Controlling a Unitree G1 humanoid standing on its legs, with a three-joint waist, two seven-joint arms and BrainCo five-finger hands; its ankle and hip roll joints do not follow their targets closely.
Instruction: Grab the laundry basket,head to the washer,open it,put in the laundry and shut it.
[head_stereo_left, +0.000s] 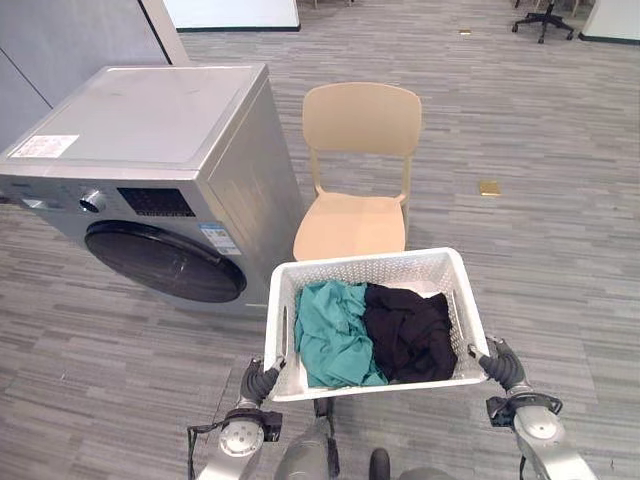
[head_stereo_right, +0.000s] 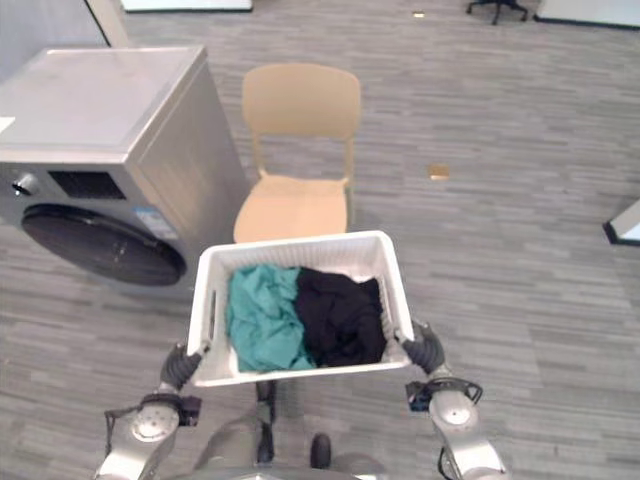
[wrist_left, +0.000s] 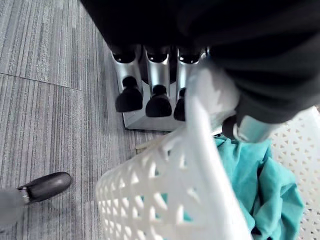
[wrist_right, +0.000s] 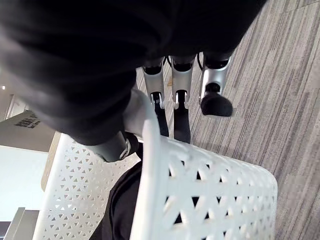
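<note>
Laundry basket (head_stereo_left: 372, 268): white, perforated walls, carried between both hands at 6 o'clock in the left eye view. Contents: teal garment (head_stereo_left: 333, 333) in the half nearer the robot's left, black garment (head_stereo_left: 408, 331) in the half nearer its right, the two touching. Left hand (head_stereo_left: 260, 381) on the basket's left end, right hand (head_stereo_left: 497, 363) on its right end. Washer (head_stereo_left: 150, 170): silver, front-loading, at 10 o'clock, its round dark door (head_stereo_left: 165, 262) closed. Chair (head_stereo_left: 357, 180): beige, at 12 o'clock, just beside the washer and beyond the basket.

Right eye view: same layout; basket at centre-low, washer at 9 o'clock, chair at 12 o'clock.

Left wrist view: left hand's fingers (wrist_left: 130, 87) reach down outside the basket's wall, thumb inside over the rim; hand grasping the basket's rim. Teal garment lies inside at 4 o'clock. The robot's own dark foot (wrist_left: 45, 186) on the floor at 8 o'clock.

Right wrist view: right hand's fingers (wrist_right: 181, 85) outside the wall, thumb curled over the rim; hand clamped on the basket. Black garment at 7 o'clock inside.
</note>
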